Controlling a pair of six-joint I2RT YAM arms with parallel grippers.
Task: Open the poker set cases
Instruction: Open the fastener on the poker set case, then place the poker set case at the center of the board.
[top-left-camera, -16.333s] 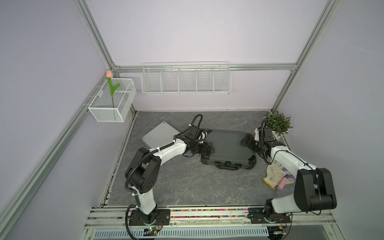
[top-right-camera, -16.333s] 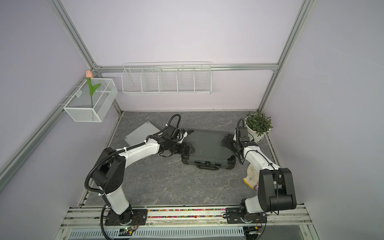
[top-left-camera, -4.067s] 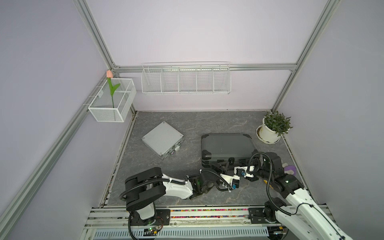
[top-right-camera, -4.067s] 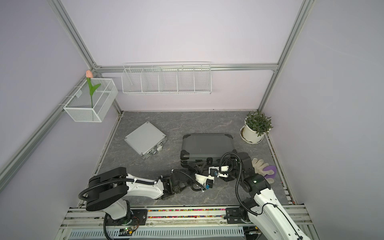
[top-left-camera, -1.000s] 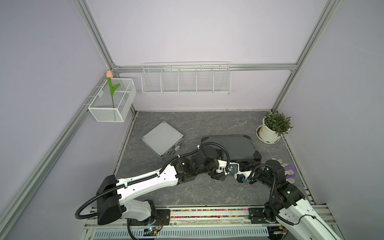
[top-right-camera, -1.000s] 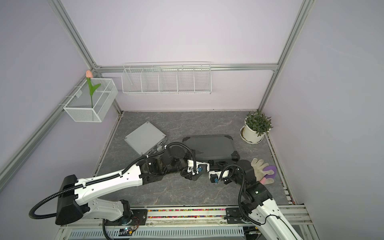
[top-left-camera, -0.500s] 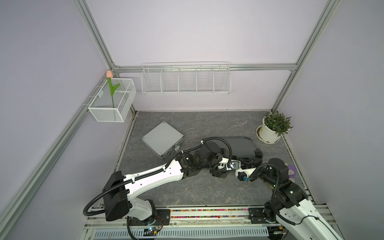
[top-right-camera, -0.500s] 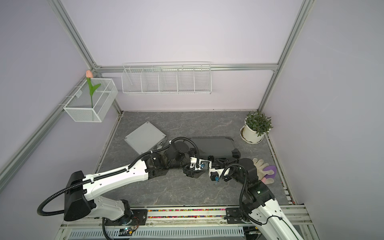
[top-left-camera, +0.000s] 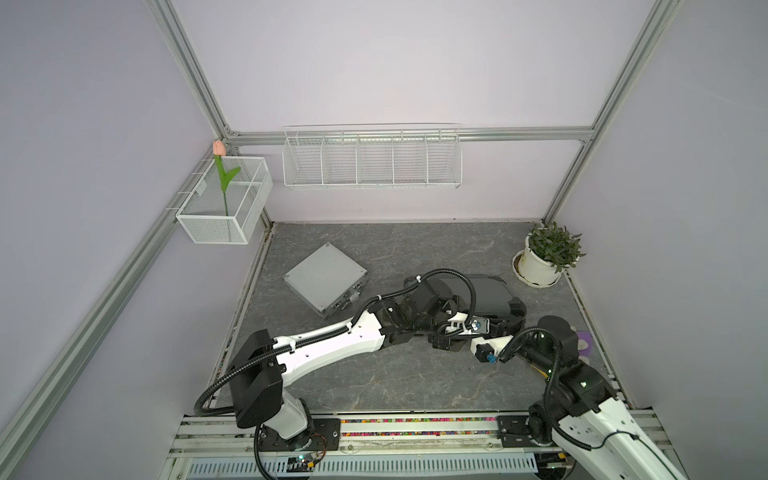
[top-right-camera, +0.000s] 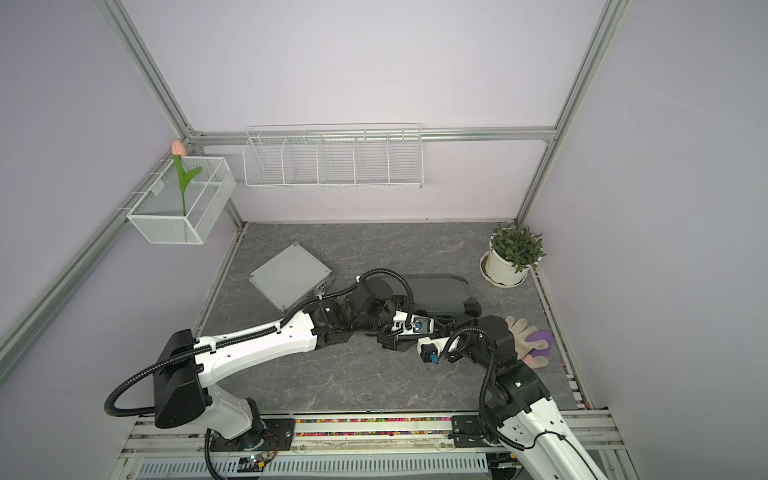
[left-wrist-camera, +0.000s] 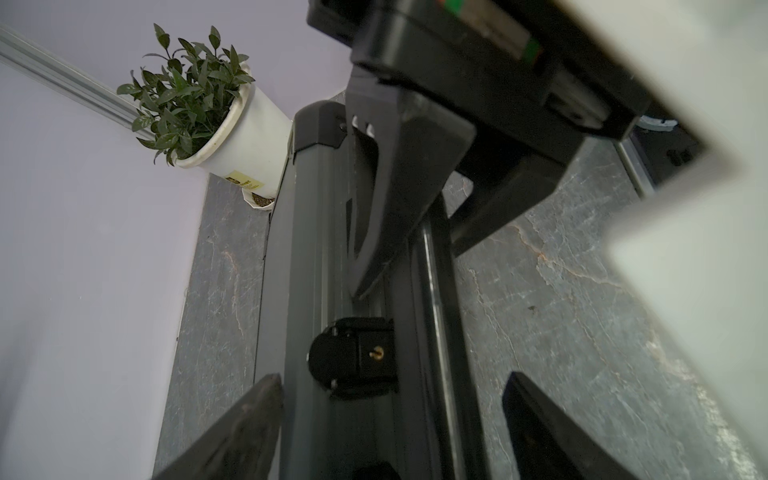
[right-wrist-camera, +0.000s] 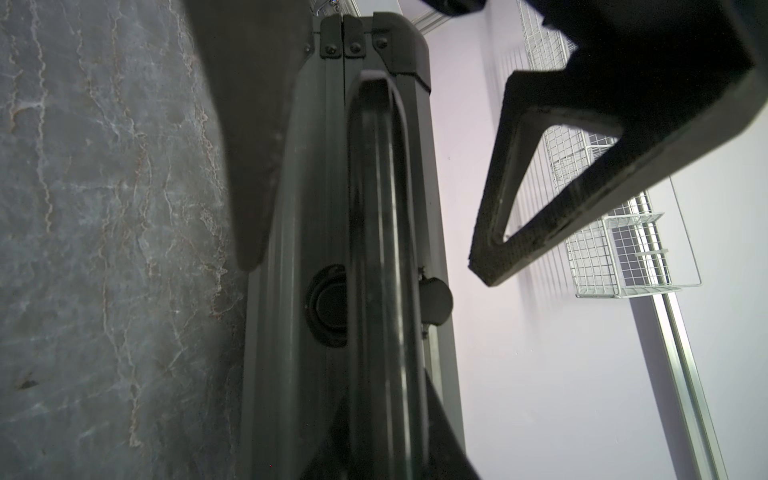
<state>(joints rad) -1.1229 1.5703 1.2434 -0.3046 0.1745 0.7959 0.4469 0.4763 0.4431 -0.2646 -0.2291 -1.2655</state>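
The larger dark grey poker set case (top-left-camera: 490, 293) is closed and tilted up right of the floor's middle, its front side raised off the floor, and both of my arms meet at its front side. Its handle (right-wrist-camera: 374, 199) runs down into my right gripper (right-wrist-camera: 384, 440), which is shut on it. My left gripper (left-wrist-camera: 390, 419) is open and straddles the same front edge. One of its fingers (left-wrist-camera: 249, 428) is by the lid and the other stands off over the floor. A black latch (left-wrist-camera: 353, 357) sits just ahead of the left gripper. The smaller silver poker set case (top-left-camera: 326, 279) lies closed at the left, apart from both arms.
A potted plant (top-left-camera: 548, 257) stands in the back right corner, close to the dark case. A pale glove (top-right-camera: 525, 332) and a purple thing (top-right-camera: 540, 338) lie by the right wall next to my right arm (top-right-camera: 498, 345). Wire baskets (top-left-camera: 372, 158) hang on the back wall.
My left arm has reached further right, bringing its open jaws round the dark case's front edge. The right gripper has closed on the handle.
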